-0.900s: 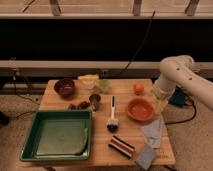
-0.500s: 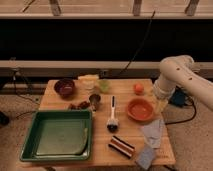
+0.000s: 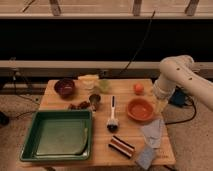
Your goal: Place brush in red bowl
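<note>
Brush [image 3: 112, 114] lies ungrasped just left of red bowl [image 3: 140, 109]; gripper [image 3: 161, 101], state not discernible, hangs right of the bowl, apparently staged for reaching.

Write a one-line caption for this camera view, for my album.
Brush lies on the wooden table left of the red bowl; the gripper hangs at the bowl's right.

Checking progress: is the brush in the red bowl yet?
Out: brush lies on table left of red bowl; gripper hangs at its right.
</note>
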Controlling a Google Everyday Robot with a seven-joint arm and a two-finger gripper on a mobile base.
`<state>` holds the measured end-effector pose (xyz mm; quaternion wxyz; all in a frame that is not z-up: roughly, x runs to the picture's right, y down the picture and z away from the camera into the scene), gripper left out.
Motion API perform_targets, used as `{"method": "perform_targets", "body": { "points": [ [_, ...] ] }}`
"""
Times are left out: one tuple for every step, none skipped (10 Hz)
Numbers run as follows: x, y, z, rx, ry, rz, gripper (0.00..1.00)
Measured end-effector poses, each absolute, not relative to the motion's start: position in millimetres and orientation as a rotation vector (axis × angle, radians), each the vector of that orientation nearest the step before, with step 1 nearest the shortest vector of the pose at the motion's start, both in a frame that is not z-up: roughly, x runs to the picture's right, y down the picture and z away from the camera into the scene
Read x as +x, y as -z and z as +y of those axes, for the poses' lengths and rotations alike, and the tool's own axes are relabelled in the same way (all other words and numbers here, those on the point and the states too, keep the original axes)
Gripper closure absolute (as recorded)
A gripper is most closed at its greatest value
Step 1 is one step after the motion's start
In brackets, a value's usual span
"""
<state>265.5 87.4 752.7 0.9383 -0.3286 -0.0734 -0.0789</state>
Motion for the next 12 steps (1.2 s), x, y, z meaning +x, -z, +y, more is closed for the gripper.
{"method": "perform_targets", "body": {
  "points": [
    [265.5,-752.7,87.4,-0.671,0.161,-0.15,0.35],
    [265.5,-752.7,87.4,-0.671,0.161,-0.15,0.35],
    [265.5,-753.3,88.1,-0.672,0.161,-0.151,0.35],
    [265.5,-753.2,88.0,-0.672,0.161,-0.151,0.35],
    [265.5,-753.2,88.0,-0.672,0.161,-0.15,0.35],
    [265.5,-753.2,88.0,-0.672,0.161,-0.151,0.35],
    [265.4,-753.2,87.9,-0.672,0.161,-0.151,0.35],
    [265.5,-753.2,88.0,-0.672,0.161,-0.15,0.35],
    [265.5,-753.2,88.0,-0.672,0.161,-0.151,0.35],
    [265.5,-753.2,88.0,-0.672,0.161,-0.151,0.35],
    [265.4,-753.2,88.0,-0.672,0.161,-0.151,0.35],
    [265.5,-753.2,88.0,-0.672,0.161,-0.151,0.35]
  ]
}}
